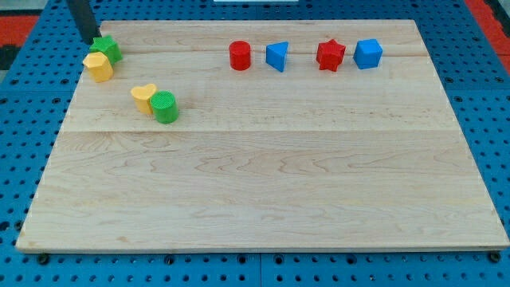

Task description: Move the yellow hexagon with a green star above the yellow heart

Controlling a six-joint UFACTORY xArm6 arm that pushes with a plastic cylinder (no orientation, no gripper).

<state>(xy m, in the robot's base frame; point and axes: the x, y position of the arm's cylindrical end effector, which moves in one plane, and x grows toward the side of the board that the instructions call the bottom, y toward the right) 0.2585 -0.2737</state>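
The yellow hexagon (99, 66) lies near the board's top left corner, touching the green star (107, 49) just up and right of it. The yellow heart (144, 97) lies lower and to the right, touching a green cylinder (164, 107) on its right side. My tip (90, 41) is at the top left, right beside the green star's upper left edge; the dark rod rises out of the view's top. The hexagon and star pair is up and to the left of the heart.
Along the board's top are a red cylinder (240, 55), a blue triangle (276, 56), a red star (330, 54) and a blue cube (367, 53). The wooden board (263, 183) sits on a blue pegboard surface.
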